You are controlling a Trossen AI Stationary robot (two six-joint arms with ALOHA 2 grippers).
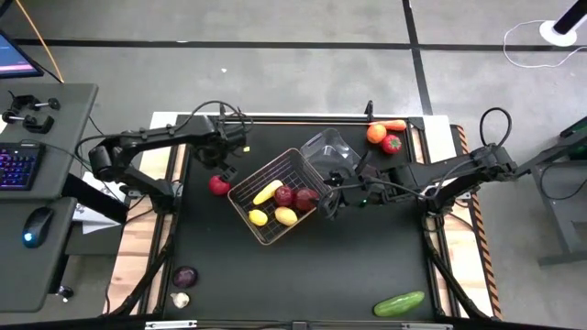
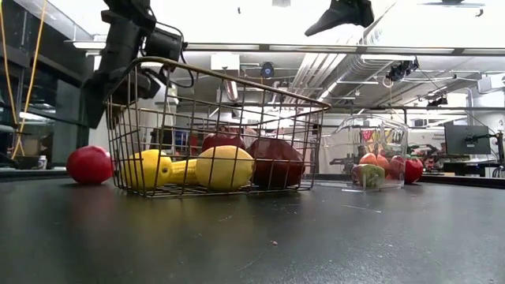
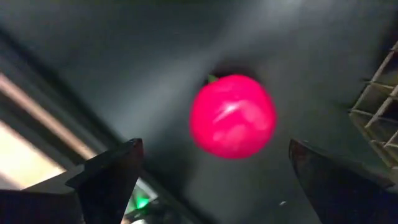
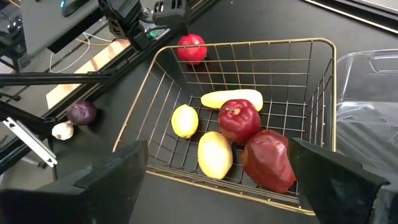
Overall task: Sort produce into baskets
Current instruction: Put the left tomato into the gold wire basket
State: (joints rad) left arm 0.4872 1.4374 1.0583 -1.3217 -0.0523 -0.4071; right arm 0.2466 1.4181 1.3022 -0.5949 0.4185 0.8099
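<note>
A wire-mesh basket (image 1: 295, 171) stands mid-table holding a banana (image 4: 232, 98), a yellow lemon, a larger oval yellow item and two dark red apples (image 4: 239, 120). A clear plastic tub (image 1: 330, 149) stands at its far right corner. A red apple (image 1: 218, 185) lies on the table left of the basket. My left gripper (image 1: 223, 171) hovers open above this apple (image 3: 233, 116), a finger on either side and apart from it. My right gripper (image 1: 323, 203) is open above the basket's right edge, over the basket (image 4: 249, 46) and touching nothing.
An orange (image 1: 375, 134), a carrot (image 1: 395, 126) and a red fruit (image 1: 393, 143) lie at the far right. A purple onion (image 1: 184, 276) and a garlic (image 1: 180, 299) lie near left, and a cucumber (image 1: 399, 303) lies near right.
</note>
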